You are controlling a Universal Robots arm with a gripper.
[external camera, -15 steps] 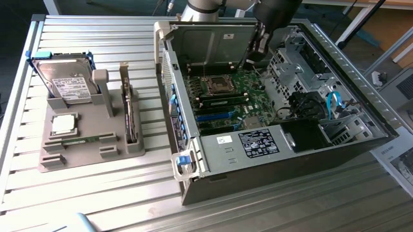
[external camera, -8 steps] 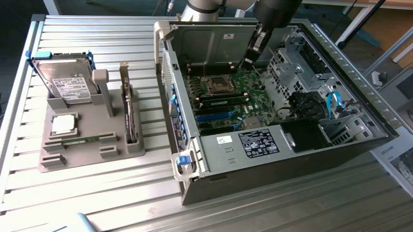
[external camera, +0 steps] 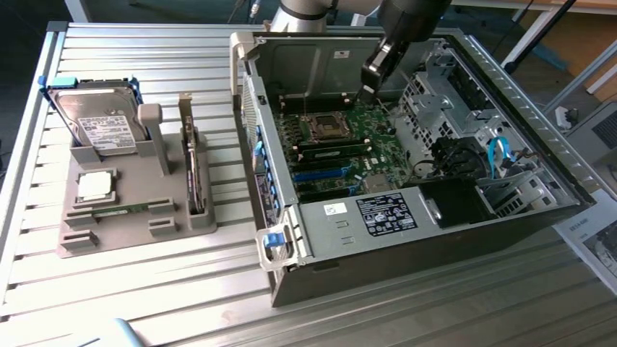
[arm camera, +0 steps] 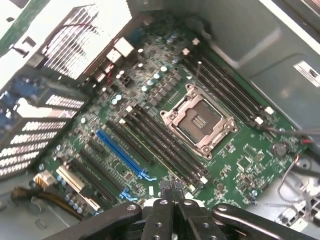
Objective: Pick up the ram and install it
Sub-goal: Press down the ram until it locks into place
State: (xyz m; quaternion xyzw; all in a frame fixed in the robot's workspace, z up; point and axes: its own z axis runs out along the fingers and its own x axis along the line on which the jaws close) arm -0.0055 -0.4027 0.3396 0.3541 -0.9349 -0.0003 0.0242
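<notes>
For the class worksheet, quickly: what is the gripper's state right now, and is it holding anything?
Gripper: shut, with nothing visible between its fingertips, above the motherboard inside the computer case.

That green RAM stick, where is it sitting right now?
In the exterior view the ram stands on its long edge in the grey holder tray on that view's left, just below the square silver processor chip, outside the open computer case.
</notes>
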